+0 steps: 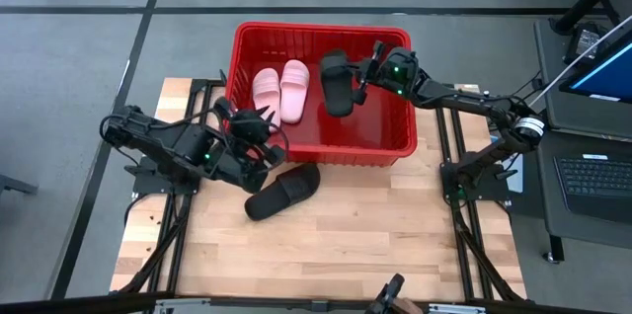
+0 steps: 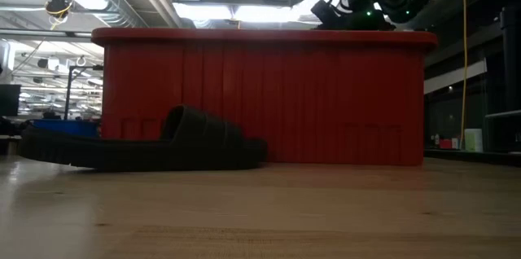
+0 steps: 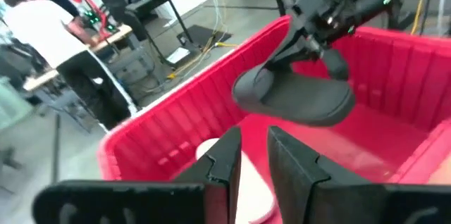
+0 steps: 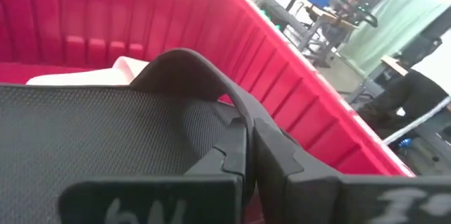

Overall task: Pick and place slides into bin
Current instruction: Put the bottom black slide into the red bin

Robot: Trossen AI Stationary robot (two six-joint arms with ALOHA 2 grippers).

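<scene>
1. A pale wooden slat table (image 1: 346,245) stands on a grey workshop floor; the left wrist view shows benches in the room beyond and a person in a white top and dark cap.
2. A large rectangular red plastic bin (image 1: 247,42) with ribbed walls sits at the far side of the table.
3. Two pale pink open-toe slide sandals (image 1: 280,91) lie side by side inside the bin, near its left wall.
4. A black slide sandal (image 1: 337,84) hangs above the bin's middle, pinched in the right gripper (image 1: 361,75). In the right wrist view its fingers (image 4: 232,155) are closed thin on the sandal's edge beside the wide strap.
5. A second black slide sandal (image 1: 283,192) lies flat on the table just in front of the bin, strap up.
6. The left gripper (image 1: 265,148) hovers high over the bin's left side, near the pink sandals. Its fingers (image 3: 294,168) stand a narrow gap apart and hold nothing.
7. Judging by looks, the sandals are light, soft foam that bends. The strap or sole rim seems the surest place to grip.
</scene>
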